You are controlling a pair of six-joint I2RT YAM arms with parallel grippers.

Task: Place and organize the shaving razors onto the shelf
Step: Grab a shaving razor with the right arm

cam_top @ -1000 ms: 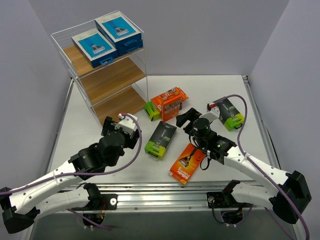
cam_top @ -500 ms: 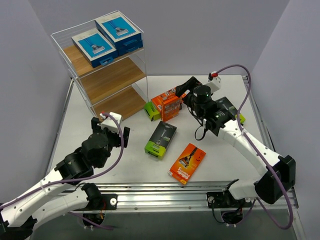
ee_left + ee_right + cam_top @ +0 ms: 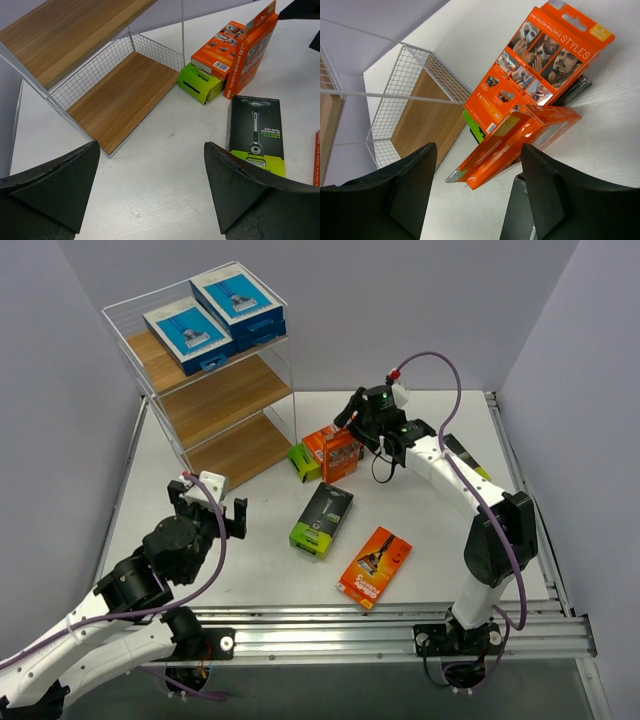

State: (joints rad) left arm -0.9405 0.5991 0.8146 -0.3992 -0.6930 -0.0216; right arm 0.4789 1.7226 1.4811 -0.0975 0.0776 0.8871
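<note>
Wood boards of the shelf (image 3: 220, 400) are smooth and light brown, inside a thin white wire frame with mesh walls. Two flat blue packs (image 3: 190, 332) lie on its top board. Near the lowest board, on the white table (image 3: 280, 575), two glossy orange boxes (image 3: 338, 452) lean over a lime box (image 3: 200, 85). The right gripper (image 3: 479, 150) has its black jaws apart, one on each side of the thinner box's edge. The left gripper (image 3: 151, 145) is wide open and empty. A black pack (image 3: 322, 518) and an orange pack (image 3: 375, 565) lie flat on the table.
</note>
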